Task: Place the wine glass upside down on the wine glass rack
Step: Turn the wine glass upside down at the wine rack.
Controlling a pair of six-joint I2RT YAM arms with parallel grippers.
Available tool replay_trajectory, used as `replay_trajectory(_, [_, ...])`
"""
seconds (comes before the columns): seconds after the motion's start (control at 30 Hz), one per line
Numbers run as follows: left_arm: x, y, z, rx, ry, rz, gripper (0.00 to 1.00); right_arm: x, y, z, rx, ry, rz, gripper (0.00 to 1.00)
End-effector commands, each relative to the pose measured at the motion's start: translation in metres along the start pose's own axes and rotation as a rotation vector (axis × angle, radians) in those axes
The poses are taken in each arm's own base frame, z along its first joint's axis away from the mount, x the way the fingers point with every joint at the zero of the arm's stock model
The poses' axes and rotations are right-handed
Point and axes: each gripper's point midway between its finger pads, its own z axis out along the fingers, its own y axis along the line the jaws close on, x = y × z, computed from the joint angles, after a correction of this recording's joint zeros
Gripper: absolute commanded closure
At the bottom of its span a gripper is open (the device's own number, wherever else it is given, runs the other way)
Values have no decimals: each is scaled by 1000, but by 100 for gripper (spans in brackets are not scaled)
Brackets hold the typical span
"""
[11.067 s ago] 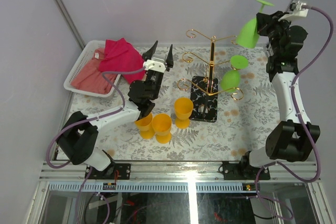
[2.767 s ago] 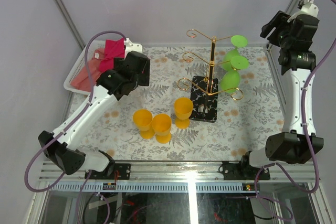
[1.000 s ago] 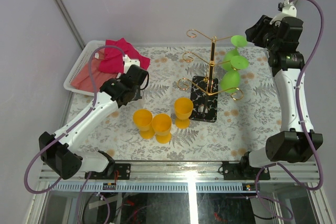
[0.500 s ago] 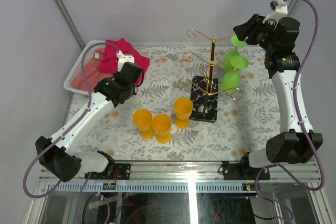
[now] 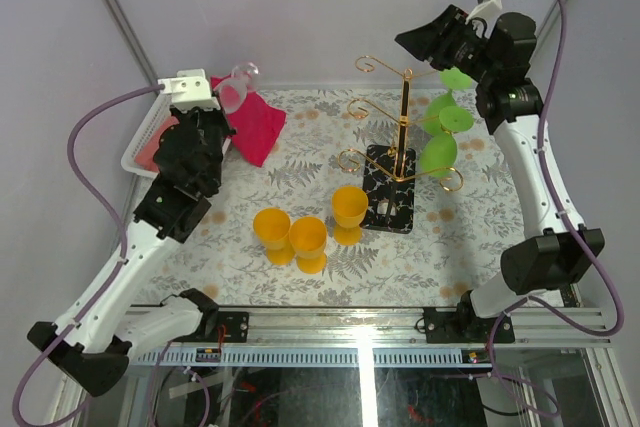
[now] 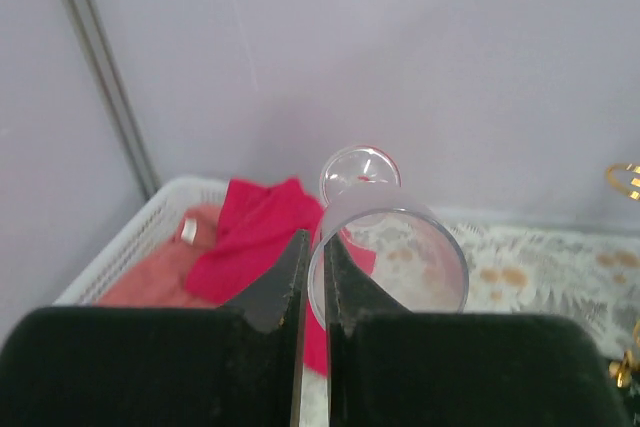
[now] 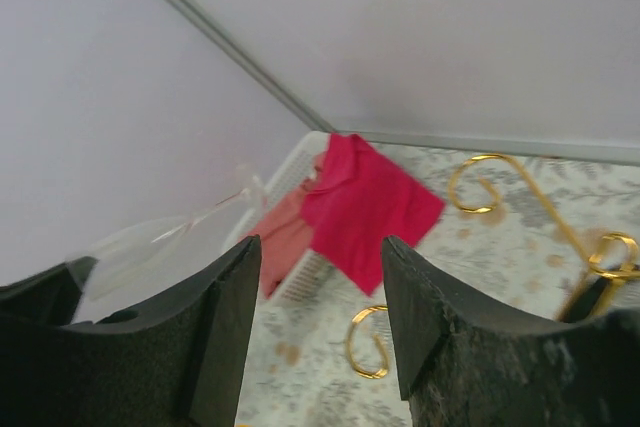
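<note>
Grey walls enclose a floral-patterned table (image 5: 480, 237) where the wine glass rack (image 5: 405, 117) stands. From above, the left gripper (image 5: 218, 97), raised well left of the rack, holds a clear wine glass (image 5: 238, 87). The right gripper (image 5: 415, 37) hovers just above the rack's top with its jaws apart and empty.

At the left wrist, the fingers (image 6: 290, 272) pinch the bowl's rim and the foot points away.

At the right wrist, the gold curls (image 7: 480, 182) lie beyond spread fingers (image 7: 225, 317).

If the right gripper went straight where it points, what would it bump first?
Probably the wall beyond the red cloth on the white basket, which sits between the fingers of the right gripper in its wrist view. The wine glass rack lies off to the side, though depth is unclear.
</note>
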Motion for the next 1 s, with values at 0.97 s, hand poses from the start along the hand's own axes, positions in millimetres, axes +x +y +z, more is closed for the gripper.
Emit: replay_trajectory(0.97, [-86,-88,-2,297,-700,-159,100,23,161,79,-489,230,477,43])
